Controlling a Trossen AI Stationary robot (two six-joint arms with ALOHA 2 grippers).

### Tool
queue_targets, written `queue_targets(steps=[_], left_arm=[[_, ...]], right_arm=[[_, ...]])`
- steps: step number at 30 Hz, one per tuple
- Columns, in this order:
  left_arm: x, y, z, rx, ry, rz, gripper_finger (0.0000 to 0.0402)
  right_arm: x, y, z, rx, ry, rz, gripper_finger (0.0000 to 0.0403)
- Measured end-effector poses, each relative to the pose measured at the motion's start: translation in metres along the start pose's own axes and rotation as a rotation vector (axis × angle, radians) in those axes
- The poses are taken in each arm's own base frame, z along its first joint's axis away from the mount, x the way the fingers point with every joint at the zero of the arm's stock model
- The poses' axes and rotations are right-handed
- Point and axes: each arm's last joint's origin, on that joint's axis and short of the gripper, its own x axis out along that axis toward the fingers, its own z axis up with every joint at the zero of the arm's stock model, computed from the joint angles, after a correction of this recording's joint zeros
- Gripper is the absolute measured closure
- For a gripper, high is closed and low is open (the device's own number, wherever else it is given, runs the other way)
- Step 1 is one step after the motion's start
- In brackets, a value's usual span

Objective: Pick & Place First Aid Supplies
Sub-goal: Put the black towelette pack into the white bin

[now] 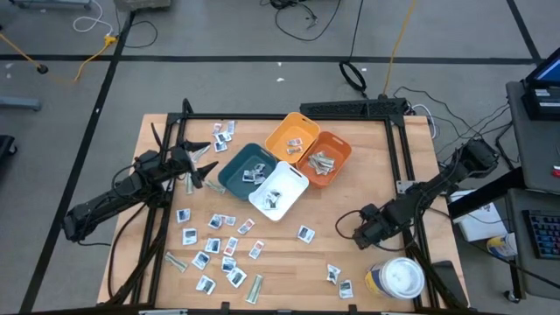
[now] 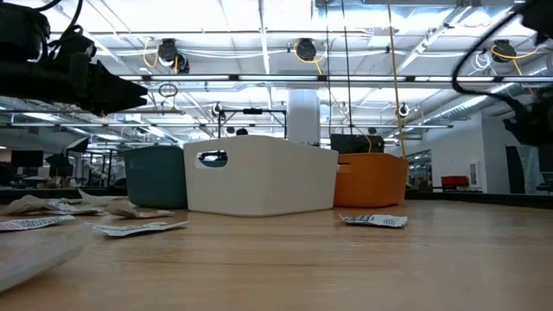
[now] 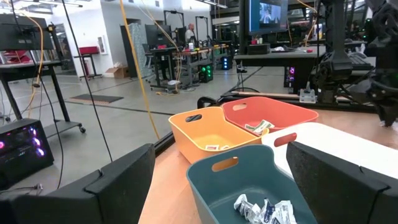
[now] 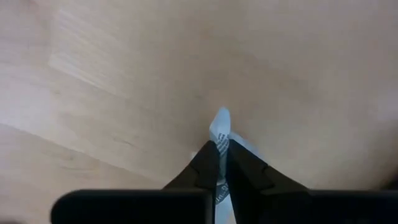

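Several small white packets (image 1: 214,243) and grey-green strips (image 1: 255,288) lie flat on the table's near-left part; more packets lie by the far-left corner (image 1: 222,133), and one lies alone (image 1: 304,234). My left gripper (image 1: 199,168) hovers open just left of the teal bin (image 1: 245,168), which has packets in it (image 3: 264,210). My right gripper (image 1: 359,232) is low over the table's right part, shut on a white packet (image 4: 221,127). My right gripper pinches a small white packet between its two fingers (image 4: 208,165). The packet's free end (image 4: 221,118) sticks out past the fingertips, over the wooden table top. I cannot tell whether the packet touches the table.
Four bins stand clustered at the table's middle: teal, white (image 1: 278,191), yellow (image 1: 292,136) and orange (image 1: 325,157), each with some packets inside. A round white-lidded tub (image 1: 398,278) stands at the near-right corner. Two more packets (image 1: 338,277) lie left of the tub.
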Motion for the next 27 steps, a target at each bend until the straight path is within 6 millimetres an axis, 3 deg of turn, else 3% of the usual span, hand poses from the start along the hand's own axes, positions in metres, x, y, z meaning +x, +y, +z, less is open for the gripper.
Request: queue_targets(steps=[13, 20, 27], left_arm=[[0.0, 0.0, 0.0, 0.0, 0.0, 0.0, 0.0034], [0.0, 0.0, 0.0, 0.0, -0.001, 0.0, 0.0034], [0.0, 0.0, 0.0, 0.0, 0.0, 0.0, 0.0034]], right_arm=[[-0.076, 0.021, 0.011, -0.265, 0.007, -0.052, 0.0397], [-0.104, 0.024, 0.016, -0.34, 0.025, -0.115, 0.0397], [-0.121, 0.062, 0.047, -0.457, 0.021, -0.132, 0.0398]])
